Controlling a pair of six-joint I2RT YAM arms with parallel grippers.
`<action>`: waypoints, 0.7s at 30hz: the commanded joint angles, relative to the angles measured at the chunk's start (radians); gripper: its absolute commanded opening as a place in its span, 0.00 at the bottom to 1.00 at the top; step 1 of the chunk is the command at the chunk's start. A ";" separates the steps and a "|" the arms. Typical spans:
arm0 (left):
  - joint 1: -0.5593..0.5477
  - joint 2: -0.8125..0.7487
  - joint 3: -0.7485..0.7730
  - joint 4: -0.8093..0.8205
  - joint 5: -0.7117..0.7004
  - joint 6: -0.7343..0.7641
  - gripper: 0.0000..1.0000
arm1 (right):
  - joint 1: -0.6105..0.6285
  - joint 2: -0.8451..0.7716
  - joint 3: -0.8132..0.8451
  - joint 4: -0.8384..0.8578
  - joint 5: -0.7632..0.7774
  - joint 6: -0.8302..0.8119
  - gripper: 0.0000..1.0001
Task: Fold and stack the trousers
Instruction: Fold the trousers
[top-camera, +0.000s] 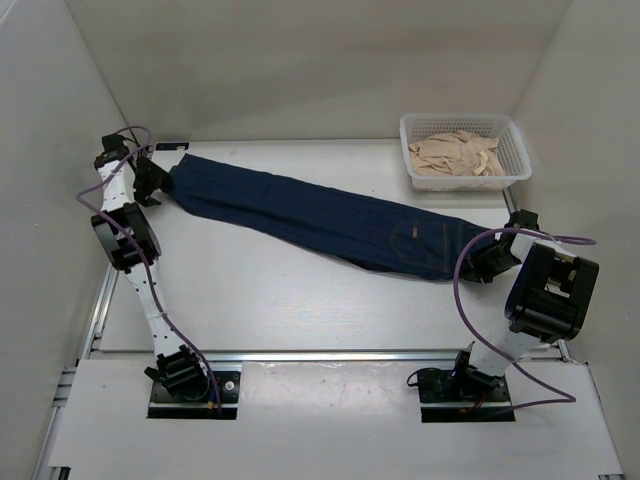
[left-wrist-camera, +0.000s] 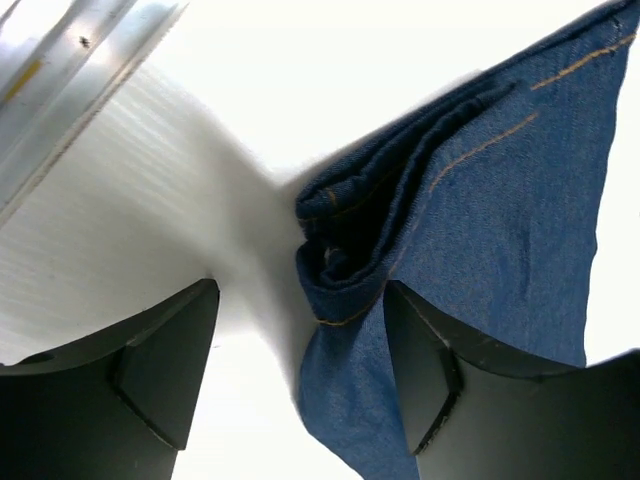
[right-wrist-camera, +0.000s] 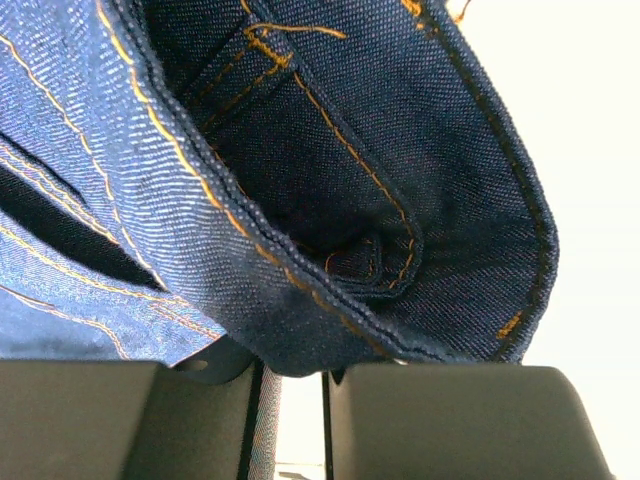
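Observation:
The dark navy trousers (top-camera: 330, 215) lie stretched out in a long diagonal band, leg ends at the far left and waist at the near right, with a small tan label (top-camera: 412, 232) near the waist. My left gripper (top-camera: 160, 182) is at the leg ends. In the left wrist view it (left-wrist-camera: 300, 290) is open, and the folded hem (left-wrist-camera: 350, 270) lies between the fingers, against the right finger (left-wrist-camera: 420, 370). My right gripper (top-camera: 482, 262) is at the waist. In the right wrist view it (right-wrist-camera: 293, 372) is nearly closed on the waistband (right-wrist-camera: 300, 300), with denim in the narrow gap.
A white mesh basket (top-camera: 460, 118) holding beige cloth (top-camera: 458, 155) stands at the far right, just beyond the trousers' waist. White walls close in the table on the left, back and right. An aluminium rail (left-wrist-camera: 70, 70) runs along the left table edge.

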 joint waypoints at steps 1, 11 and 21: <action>-0.015 -0.006 0.021 -0.010 0.029 0.017 0.80 | -0.003 0.022 0.012 0.000 0.077 -0.015 0.00; -0.059 0.178 0.242 0.009 0.089 -0.063 0.70 | -0.003 0.043 0.065 0.000 0.077 -0.004 0.00; -0.082 0.154 0.237 0.043 0.085 -0.084 0.10 | -0.003 0.063 0.136 0.000 0.067 0.005 0.00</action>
